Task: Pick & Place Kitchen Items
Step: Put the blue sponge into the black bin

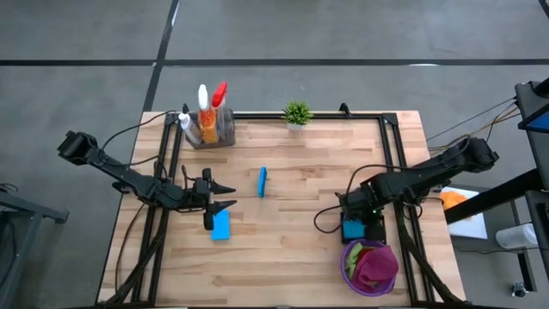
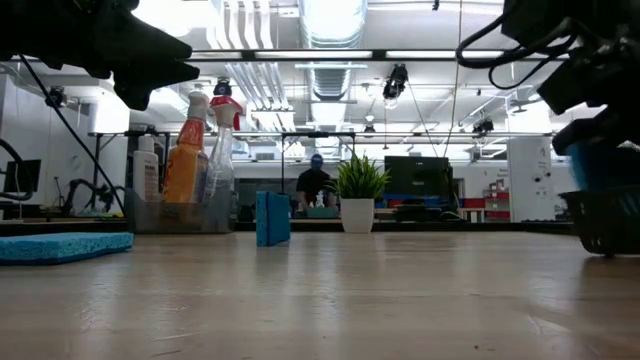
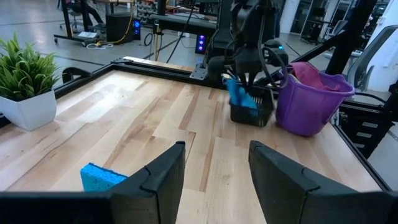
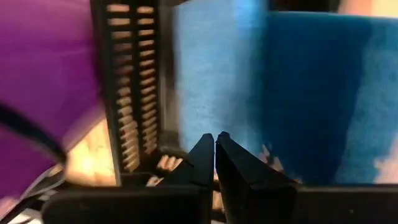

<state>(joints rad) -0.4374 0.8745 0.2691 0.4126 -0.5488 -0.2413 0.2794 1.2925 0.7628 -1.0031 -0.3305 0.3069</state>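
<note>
My left gripper [image 1: 225,196] [image 3: 214,180] hovers open and level over the table's left half, with nothing between its fingers. A blue sponge [image 1: 220,226] [image 3: 99,178] lies flat on the wood just beside it, on the near side. A second blue sponge [image 1: 262,182] [image 2: 272,218] stands on its long edge at mid-table. My right gripper [image 1: 354,216] [image 4: 215,146] is shut and points steeply down into a black basket [image 3: 252,115] that holds blue sponges [image 4: 298,93] [image 3: 239,96] on end. My right gripper's shut fingertips [image 4: 205,155] stand close in front of the blue sponges in the black basket, coming from above. Nothing shows between the fingers. Whether they touch a sponge I cannot tell.
A purple basket [image 1: 371,273] [image 3: 311,102] holding green and magenta cloths stands next to the black one, at the near right. At the far left, a clear container holds spray bottles [image 1: 210,116] [image 2: 195,160]. A small potted plant [image 1: 297,113] [image 3: 25,87] is at the far edge.
</note>
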